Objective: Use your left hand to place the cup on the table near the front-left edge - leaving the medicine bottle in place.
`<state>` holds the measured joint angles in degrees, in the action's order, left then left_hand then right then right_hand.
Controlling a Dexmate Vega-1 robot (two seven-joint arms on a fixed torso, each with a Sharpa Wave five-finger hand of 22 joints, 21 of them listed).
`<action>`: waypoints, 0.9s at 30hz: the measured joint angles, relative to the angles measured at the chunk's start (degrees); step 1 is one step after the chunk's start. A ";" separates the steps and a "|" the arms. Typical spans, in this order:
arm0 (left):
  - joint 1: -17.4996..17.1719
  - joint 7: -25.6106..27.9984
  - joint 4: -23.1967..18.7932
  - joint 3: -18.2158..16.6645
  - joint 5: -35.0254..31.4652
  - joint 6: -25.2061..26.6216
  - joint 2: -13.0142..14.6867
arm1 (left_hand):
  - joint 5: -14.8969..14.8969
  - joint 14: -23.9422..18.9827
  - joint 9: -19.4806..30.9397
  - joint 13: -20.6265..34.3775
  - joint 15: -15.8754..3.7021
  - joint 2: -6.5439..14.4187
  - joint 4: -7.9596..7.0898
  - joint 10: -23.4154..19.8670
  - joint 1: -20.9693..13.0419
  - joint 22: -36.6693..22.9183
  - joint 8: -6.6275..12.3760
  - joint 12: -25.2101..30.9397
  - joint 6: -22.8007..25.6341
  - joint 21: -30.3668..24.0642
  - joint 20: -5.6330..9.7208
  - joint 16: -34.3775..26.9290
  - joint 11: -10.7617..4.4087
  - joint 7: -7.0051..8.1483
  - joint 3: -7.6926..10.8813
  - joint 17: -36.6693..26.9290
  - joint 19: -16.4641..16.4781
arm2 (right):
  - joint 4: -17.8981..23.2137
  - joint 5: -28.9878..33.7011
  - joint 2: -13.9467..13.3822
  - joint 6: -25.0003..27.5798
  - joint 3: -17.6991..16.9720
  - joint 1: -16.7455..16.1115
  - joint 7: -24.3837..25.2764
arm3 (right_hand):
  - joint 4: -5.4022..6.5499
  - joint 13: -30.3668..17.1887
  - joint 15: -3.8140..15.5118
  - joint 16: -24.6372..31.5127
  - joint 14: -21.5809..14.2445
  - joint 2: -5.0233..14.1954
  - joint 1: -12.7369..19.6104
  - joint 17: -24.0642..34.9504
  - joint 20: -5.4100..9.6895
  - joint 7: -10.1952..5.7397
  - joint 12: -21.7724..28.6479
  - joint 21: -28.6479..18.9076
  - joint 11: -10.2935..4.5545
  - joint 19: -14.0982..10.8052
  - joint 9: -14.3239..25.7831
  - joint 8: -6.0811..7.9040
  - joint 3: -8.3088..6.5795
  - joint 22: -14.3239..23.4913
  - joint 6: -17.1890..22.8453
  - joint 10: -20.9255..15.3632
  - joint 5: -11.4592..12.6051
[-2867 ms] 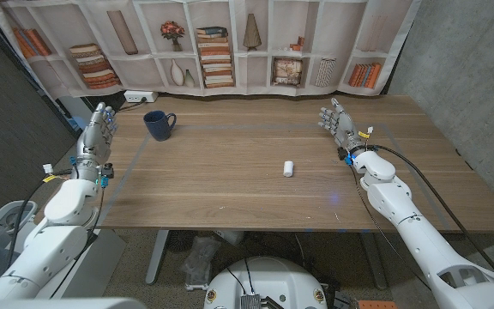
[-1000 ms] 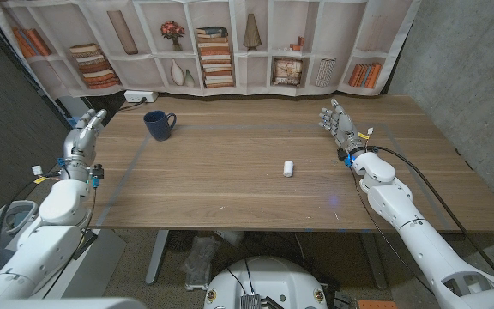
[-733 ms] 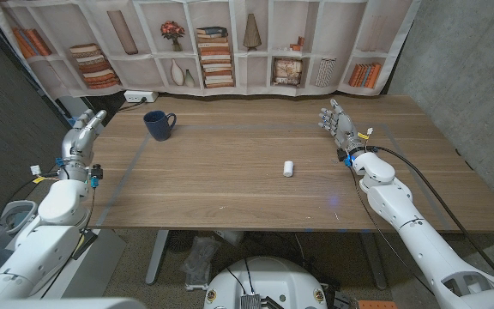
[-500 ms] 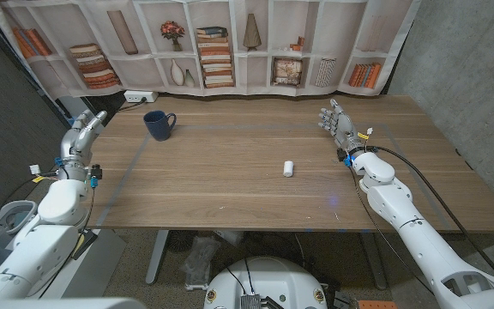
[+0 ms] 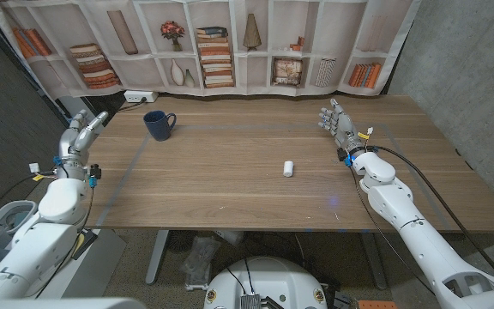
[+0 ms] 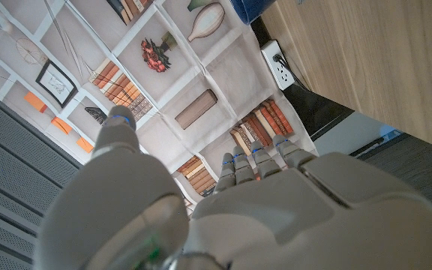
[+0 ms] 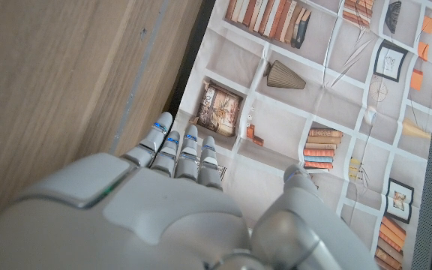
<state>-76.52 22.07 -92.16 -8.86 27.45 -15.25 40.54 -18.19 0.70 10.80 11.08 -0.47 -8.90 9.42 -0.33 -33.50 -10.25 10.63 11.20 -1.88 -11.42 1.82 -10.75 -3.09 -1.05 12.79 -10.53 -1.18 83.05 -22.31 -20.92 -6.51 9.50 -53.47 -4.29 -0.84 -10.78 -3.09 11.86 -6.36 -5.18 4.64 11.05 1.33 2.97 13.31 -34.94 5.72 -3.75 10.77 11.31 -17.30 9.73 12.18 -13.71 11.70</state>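
My left hand (image 5: 82,129) hangs just off the left edge of the wooden table (image 5: 230,184), out past the far-left corner, with its fingers apart, reaching up and away from me and holding nothing. From my left wrist I see those fingers (image 6: 253,161) stretched toward the printed bookshelf backdrop (image 6: 201,112) behind the table.

The dark blue ceramic mug (image 5: 157,124) stands upright on the table at its far-left part, mouth up, handle sticking out to my right. It sits well apart from my left hand, with bare wood between them.

The small white cylindrical medicine bottle (image 5: 288,167) is near the middle of the table. I cannot tell which end is the cap.

My right hand (image 5: 337,123) stands over the far-right part of the table, fingers straight, slightly spread, and empty, well apart from the bottle.
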 measured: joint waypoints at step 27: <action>2.26 3.86 0.87 2.11 -4.77 3.42 1.33 | 0.00 1.13 0.28 -0.01 0.44 -1.20 -0.39 2.15 -0.31 0.00 -0.21 0.00 -2.94 0.00 0.22 0.00 -0.10 -0.08 -3.08 -0.28 -0.39 | 0.27 -0.22 -0.11 -0.39 -0.19 -0.43 0.49 | 0.00 0.00 -0.29 0.00 -0.30 0.00 0.00 0.00 -0.06 0.00 0.00 0.88 0.00 -0.05 0.00 0.00 0.00 0.00 0.00 0.00 0.00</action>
<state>-74.26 25.93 -91.29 -6.75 22.69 -11.83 41.88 -18.19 1.84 11.07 11.07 -0.03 -10.10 9.03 1.82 -33.80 -10.25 10.42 11.20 -4.83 -11.42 2.04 -10.75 -3.19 -1.13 9.71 -10.82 -1.57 83.32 -22.53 -21.03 -6.90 9.31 -53.90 -3.81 -0.84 -10.78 -3.39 11.86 -6.66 -5.18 4.64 11.05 1.26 2.97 13.31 -34.05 5.72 -3.80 10.77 11.31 -17.30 9.72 12.18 -13.71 11.70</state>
